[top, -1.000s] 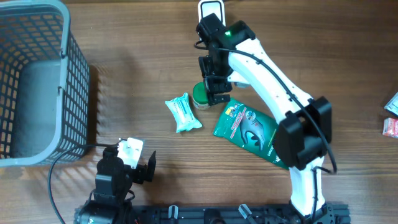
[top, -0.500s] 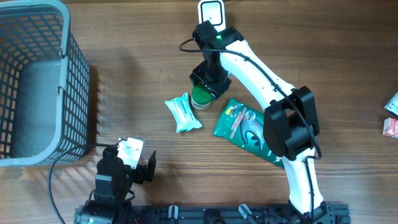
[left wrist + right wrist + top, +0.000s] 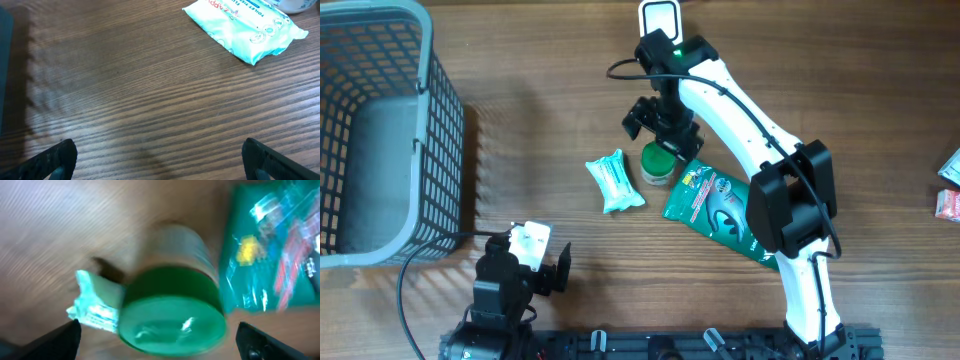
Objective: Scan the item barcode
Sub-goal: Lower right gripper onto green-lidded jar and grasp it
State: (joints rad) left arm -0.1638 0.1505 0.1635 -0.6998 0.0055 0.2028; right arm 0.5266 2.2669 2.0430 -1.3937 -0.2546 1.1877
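Observation:
A jar with a green lid (image 3: 657, 163) stands between a pale tissue pack (image 3: 615, 181) and a green pouch (image 3: 715, 206). My right gripper (image 3: 660, 128) hovers just behind the jar, open and holding nothing. In the right wrist view the blurred green lid (image 3: 172, 312) fills the space between the spread jaws of the right gripper (image 3: 162, 342), with the pouch (image 3: 280, 245) to its right. My left gripper (image 3: 542, 255) rests open near the front edge. In the left wrist view the left gripper (image 3: 162, 162) is over bare wood and the tissue pack (image 3: 247, 25) lies ahead.
A grey wire basket (image 3: 430, 120) fills the left side. A white device (image 3: 660, 15) stands at the far edge behind the right arm. Small packets (image 3: 949, 190) lie at the right edge.
The right gripper turned, closed down over the jar, then opened again and drew back. The jar now sits slightly further right, nearer the pouch. The left arm has not moved.

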